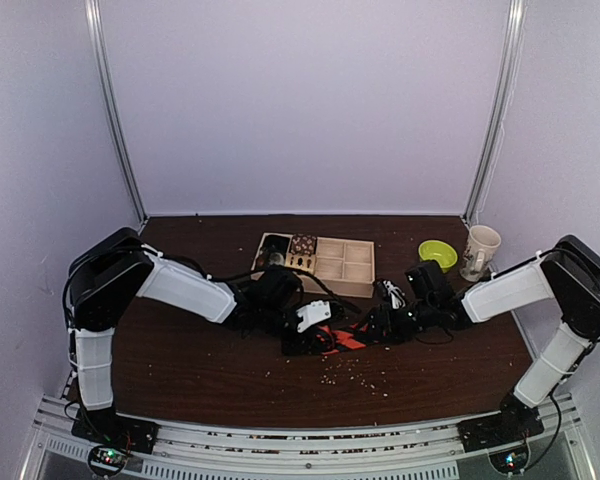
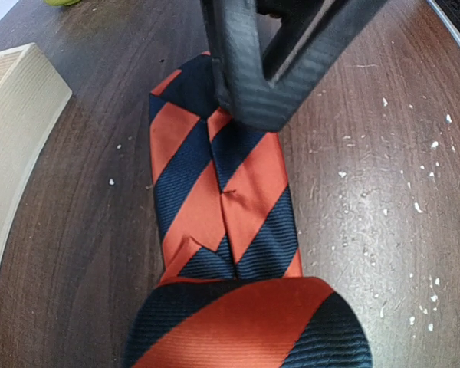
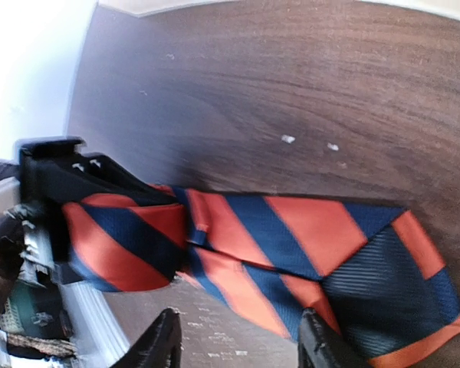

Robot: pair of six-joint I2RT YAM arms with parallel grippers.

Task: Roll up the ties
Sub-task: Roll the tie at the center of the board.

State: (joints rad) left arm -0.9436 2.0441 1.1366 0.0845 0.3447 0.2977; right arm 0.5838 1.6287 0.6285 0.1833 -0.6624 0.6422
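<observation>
Ribbed woven tie (image 2: 215, 207), matt wooden table (image 2: 368, 230)

You are in a robot lab: bare white walls (image 1: 300, 110), a metal rail (image 1: 310, 440), a left arm (image 1: 180, 285) and a right arm (image 1: 510, 290) at one desk (image 1: 180, 370).

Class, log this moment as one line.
tie: partly rolled | left gripper: holds roll | right gripper: jaws open over flat part

From above, we see only a scrap of the tie (image 1: 348, 340); the rest is hidden, and the tray's (image 1: 350, 288) contents are too small to tell. The left wrist view's bottom edge cuts the tie's rolled end. Only the tips of the right pincer (image 3: 238, 316) show.
</observation>
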